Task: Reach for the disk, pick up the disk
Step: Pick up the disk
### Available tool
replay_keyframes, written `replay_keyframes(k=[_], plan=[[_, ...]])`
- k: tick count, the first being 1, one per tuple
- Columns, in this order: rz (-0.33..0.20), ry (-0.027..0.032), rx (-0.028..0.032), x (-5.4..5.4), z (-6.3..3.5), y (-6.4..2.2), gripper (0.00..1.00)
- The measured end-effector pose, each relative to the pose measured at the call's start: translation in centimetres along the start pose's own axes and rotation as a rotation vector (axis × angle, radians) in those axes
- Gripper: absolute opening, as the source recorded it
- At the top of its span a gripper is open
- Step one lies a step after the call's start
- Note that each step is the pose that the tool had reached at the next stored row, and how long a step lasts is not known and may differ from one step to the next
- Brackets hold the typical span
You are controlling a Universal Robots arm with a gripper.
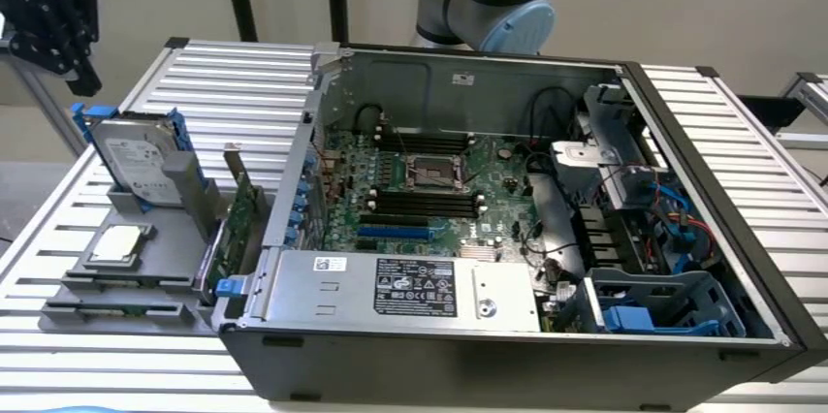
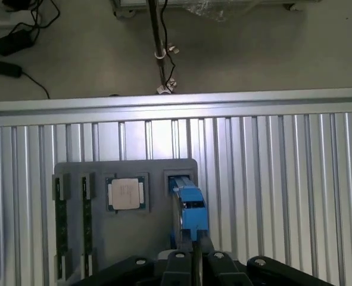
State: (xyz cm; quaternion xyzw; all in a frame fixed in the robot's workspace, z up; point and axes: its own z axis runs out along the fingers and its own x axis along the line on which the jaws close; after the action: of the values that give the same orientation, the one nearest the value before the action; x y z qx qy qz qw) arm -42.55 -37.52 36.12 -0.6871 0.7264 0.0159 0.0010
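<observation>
The disk (image 1: pixel 134 163) stands upright in a slot of a grey holder (image 1: pixel 123 277) at the exterior view's left, its silver face and white label framed by blue rails. My black gripper (image 1: pixel 54 20) hangs just above it, apart from it, with nothing in it. In the wrist view, the disk (image 2: pixel 189 211) shows edge-on as a blue rail, right ahead of the gripper (image 2: pixel 196 261).
The holder also carries a square silver chip (image 1: pixel 116 243) and a green circuit card (image 1: pixel 237 214). An open computer case (image 1: pixel 518 229) takes up the middle of the slatted metal table (image 1: pixel 220 74). Beyond the table edge, cables (image 2: pixel 15 44) lie on the floor.
</observation>
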Motion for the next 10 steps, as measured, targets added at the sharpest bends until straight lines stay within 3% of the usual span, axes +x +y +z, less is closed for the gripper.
replay_keyframes(k=[2, 3, 7, 10], plan=[[0.000, 0.0002, 0.0001, 0.00, 0.02, 0.01, 0.30], [0.000, 0.0003, 0.0003, 0.00, 0.03, 0.01, 0.30], [-0.002, 0.0005, 0.0014, 0.00, 0.41, 0.01, 0.48], [-0.005, 0.0004, 0.0040, 0.02, 0.95, 0.02, 0.48]])
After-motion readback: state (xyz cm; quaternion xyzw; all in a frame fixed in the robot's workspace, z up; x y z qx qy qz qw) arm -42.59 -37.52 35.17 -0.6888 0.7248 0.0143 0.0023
